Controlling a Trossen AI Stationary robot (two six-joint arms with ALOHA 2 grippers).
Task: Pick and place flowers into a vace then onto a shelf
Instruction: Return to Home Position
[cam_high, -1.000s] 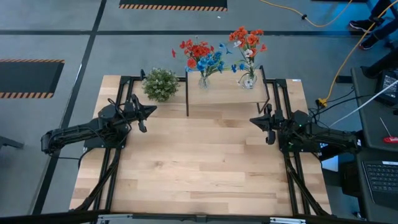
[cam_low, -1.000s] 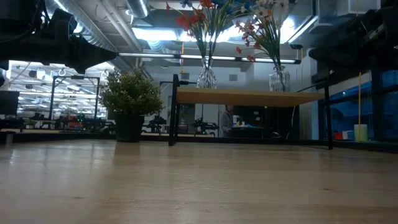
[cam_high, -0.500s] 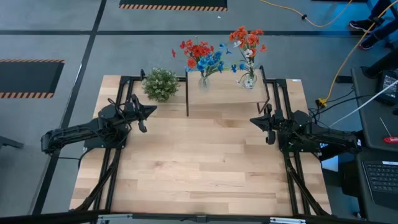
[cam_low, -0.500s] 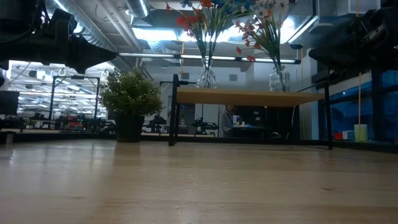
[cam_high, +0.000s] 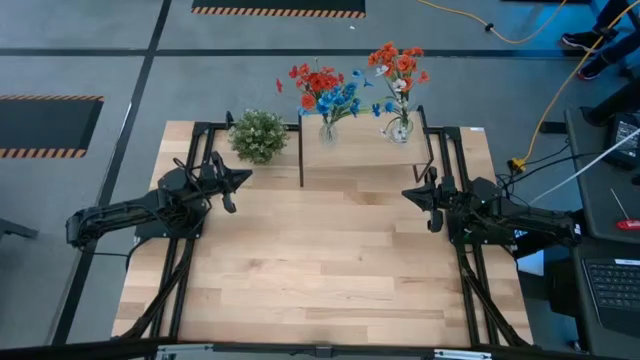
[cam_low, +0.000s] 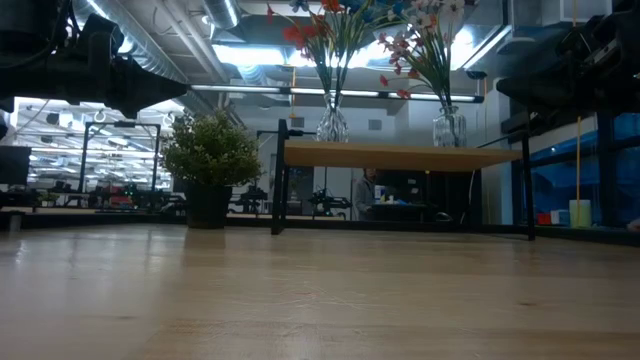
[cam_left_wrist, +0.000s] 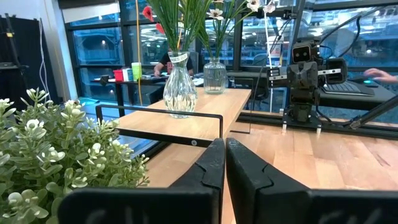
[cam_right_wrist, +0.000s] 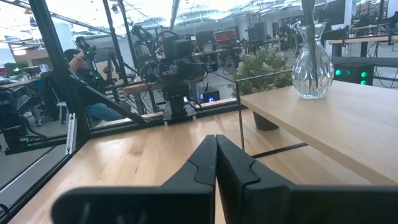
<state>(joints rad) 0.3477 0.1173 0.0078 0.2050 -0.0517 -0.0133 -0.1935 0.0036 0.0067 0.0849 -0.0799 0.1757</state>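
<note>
Two clear glass vases stand on the raised light-wood shelf (cam_high: 362, 152) at the table's far edge. The left vase (cam_high: 327, 130) holds a red-orange and a blue spray (cam_high: 325, 90); the right vase (cam_high: 399, 128) holds a red-orange and a pale spray (cam_high: 398, 65). In the low view both vases (cam_low: 333, 122) (cam_low: 449, 127) rest on the shelf board (cam_low: 400, 155). My left gripper (cam_high: 247, 176) hovers shut at the table's left, near the potted plant. My right gripper (cam_high: 404, 193) hovers shut at the table's right. Both touch nothing.
A bushy green-white potted plant (cam_high: 258, 135) stands on the table left of the shelf, close to my left gripper. The shelf's black legs (cam_high: 301, 158) stand near the far edge. The tabletop (cam_high: 320, 260) lies bare between the arms. People sit beyond the table (cam_right_wrist: 87, 74).
</note>
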